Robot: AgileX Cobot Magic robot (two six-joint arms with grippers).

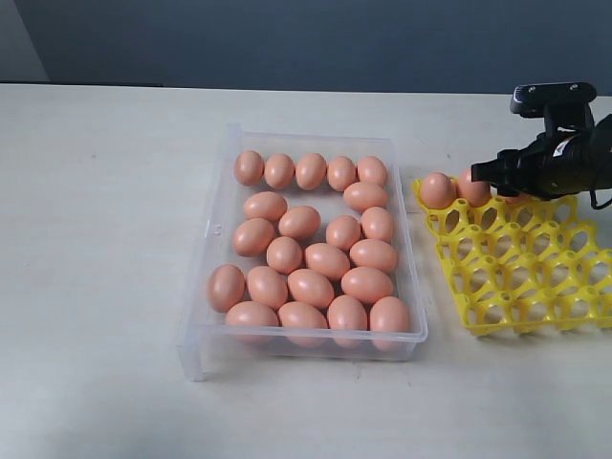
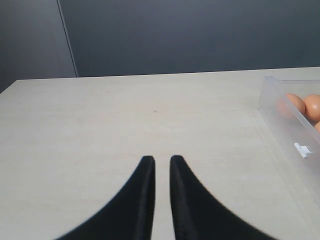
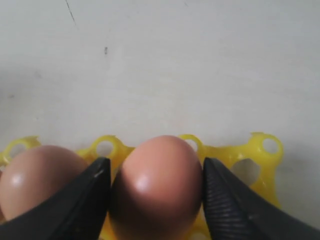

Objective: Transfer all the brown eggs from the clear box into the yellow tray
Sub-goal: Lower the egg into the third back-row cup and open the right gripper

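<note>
Several brown eggs [image 1: 316,258] lie packed in the clear box [image 1: 212,229] at the middle of the table. To its right lies the yellow tray [image 1: 521,277], with three eggs [image 1: 437,189] showing in its back row. My right gripper [image 1: 490,174] hangs over that row. In the right wrist view its fingers [image 3: 155,162] press both sides of a brown egg [image 3: 157,185] standing in a tray cup, next to another egg [image 3: 37,175]. My left gripper [image 2: 162,159] is shut and empty above bare table; the box corner [image 2: 280,107] lies off to its side.
The pale table [image 1: 96,287] stretches wide to the left of the box and in front of it. Most cups of the tray [image 3: 260,150] hold nothing. A dark wall runs behind the table's far edge.
</note>
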